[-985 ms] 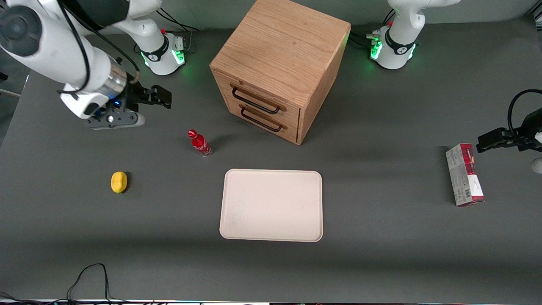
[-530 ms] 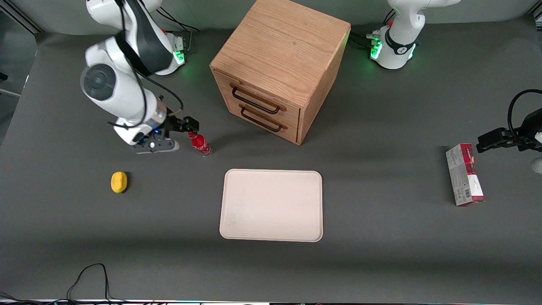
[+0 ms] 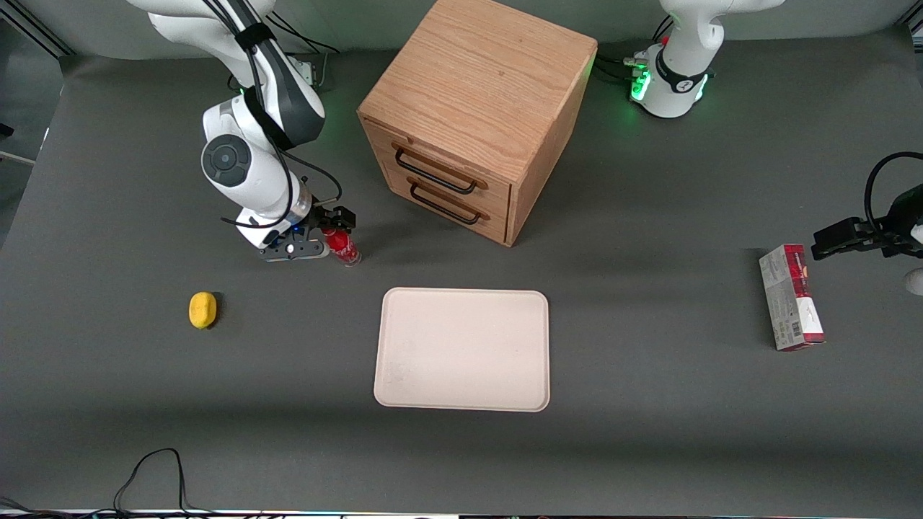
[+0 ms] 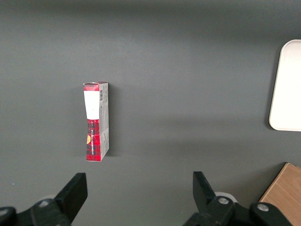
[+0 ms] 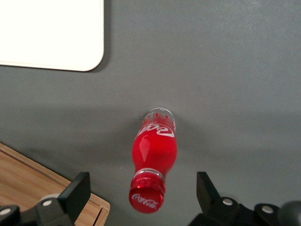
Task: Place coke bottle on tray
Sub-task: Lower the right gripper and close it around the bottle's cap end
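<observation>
The coke bottle [image 3: 345,247] stands upright on the grey table, farther from the front camera than the tray [image 3: 462,349] and toward the working arm's end. It is small and red with a red cap and white lettering [image 5: 154,160]. My right gripper [image 3: 339,225] is open just above the bottle's cap, one finger on each side and neither touching it [image 5: 143,195]. A corner of the cream tray shows in the right wrist view [image 5: 51,33]. The tray holds nothing.
A wooden drawer cabinet [image 3: 476,115] with two black handles stands beside the bottle, farther from the front camera than the tray. A yellow sponge [image 3: 202,310] lies toward the working arm's end. A red-and-grey carton [image 3: 790,297] lies toward the parked arm's end.
My right arm has swung in from the table's end and come down, so the open gripper now stands over the bottle's cap. The bottle and the tray have not moved.
</observation>
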`<state>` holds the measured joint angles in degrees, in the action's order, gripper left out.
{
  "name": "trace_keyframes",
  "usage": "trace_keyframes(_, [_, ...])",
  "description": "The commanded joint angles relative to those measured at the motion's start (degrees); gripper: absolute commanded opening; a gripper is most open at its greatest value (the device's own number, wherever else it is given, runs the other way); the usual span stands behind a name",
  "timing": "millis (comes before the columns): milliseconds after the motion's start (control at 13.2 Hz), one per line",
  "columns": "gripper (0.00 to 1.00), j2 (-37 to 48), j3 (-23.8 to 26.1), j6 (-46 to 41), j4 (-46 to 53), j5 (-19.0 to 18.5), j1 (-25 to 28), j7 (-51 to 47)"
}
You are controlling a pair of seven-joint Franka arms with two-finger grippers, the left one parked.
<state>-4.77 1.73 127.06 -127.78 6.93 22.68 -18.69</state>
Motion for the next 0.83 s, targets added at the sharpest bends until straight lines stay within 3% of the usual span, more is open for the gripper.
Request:
trace_keyframes(0, [1.00,1.8,-0.7,2.3,-2.7,0.4,1.5,-1.1])
trace_keyframes(152, [0.99,1.8,-0.8,2.8,-3.2,0.4,1.5,-1.1])
trace_keyframes(227, [0.94,1.7,-0.7,2.8,-3.2,0.3,1.5,-0.9])
trace_keyframes(303, [0.84,1.8,-0.7,2.8,-3.2,0.2,1.4,-0.6])
trace_keyframes(606, [0.25,1.8,-0.8,2.8,-3.2,0.2,1.4,-0.6])
trace_keyframes(758, [0.09,1.8,-0.8,2.8,-3.1,0.2,1.3,-0.6])
